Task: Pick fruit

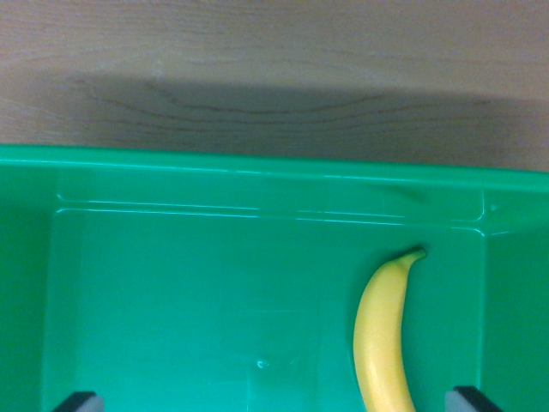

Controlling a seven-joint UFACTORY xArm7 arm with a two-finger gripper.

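Gripper spread wide (tips only), empty; banana between.

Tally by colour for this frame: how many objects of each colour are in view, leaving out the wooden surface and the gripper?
Yellow: 1, the banana, lying inside the bin toward the wrist view's right.
Green: 1, the plastic bin that holds it.
Total: 2.

Soft even light, slightly blurry throughout, broad shadow on the wooden table, faint glare streaks along the green bin
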